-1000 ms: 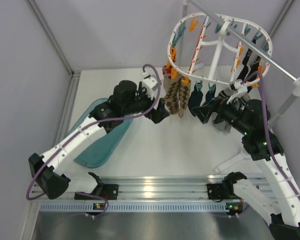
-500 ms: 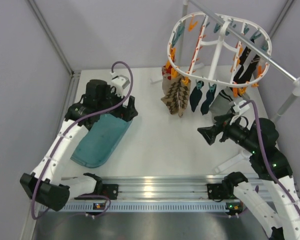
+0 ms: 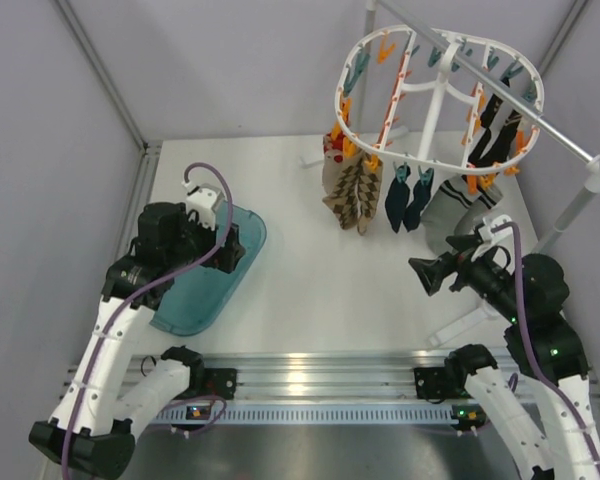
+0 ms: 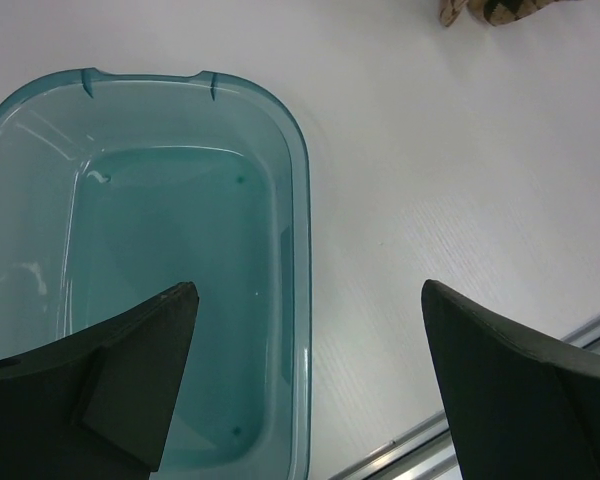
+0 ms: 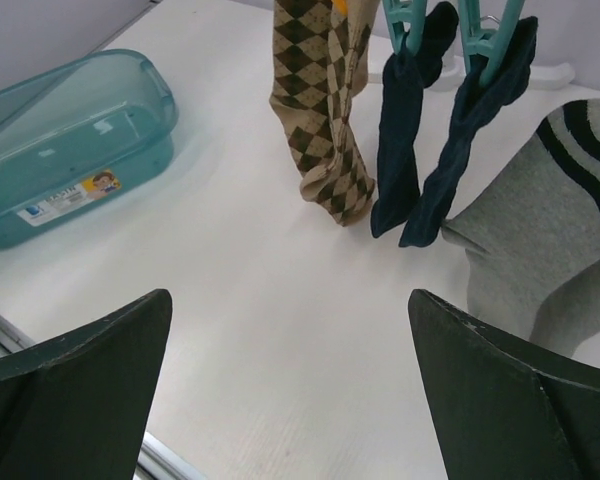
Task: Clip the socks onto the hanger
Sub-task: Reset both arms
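White arms (image 3: 105, 340) with black joints and black pincers (image 3: 422, 274) — purple cables (image 3: 518, 262).

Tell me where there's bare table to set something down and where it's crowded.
Bare: the middle strip between the teal tub and the right gripper, in front of the hanging socks; also the back-left corner behind the tub. Crowded: beneath the hanger, where socks hang low over the table.

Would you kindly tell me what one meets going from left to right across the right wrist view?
tub → patterned socks → navy socks → grey sock
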{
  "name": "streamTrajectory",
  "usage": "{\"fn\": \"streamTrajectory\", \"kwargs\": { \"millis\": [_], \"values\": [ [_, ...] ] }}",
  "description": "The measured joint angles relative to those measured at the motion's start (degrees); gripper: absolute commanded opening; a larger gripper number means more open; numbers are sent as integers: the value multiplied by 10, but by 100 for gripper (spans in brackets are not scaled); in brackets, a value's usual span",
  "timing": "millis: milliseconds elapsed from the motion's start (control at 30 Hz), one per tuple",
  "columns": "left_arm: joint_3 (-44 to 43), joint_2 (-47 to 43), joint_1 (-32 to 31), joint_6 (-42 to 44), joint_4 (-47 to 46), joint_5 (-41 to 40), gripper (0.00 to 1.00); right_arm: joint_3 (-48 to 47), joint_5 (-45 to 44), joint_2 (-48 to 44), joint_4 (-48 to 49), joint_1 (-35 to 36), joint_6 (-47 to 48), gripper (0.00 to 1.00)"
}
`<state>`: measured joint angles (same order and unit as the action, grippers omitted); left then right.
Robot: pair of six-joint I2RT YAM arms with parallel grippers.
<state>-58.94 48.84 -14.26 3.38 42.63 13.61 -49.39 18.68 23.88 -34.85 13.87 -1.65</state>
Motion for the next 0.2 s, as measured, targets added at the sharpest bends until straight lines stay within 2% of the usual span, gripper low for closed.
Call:
{"fn": "streamTrajectory", "kwargs": {
  "millis": [200],
  "values": [
    [1, -1, 0, -5, -4, -21, 98, 3, 0, 0, -4, -12, 0, 100]
  ]
}}
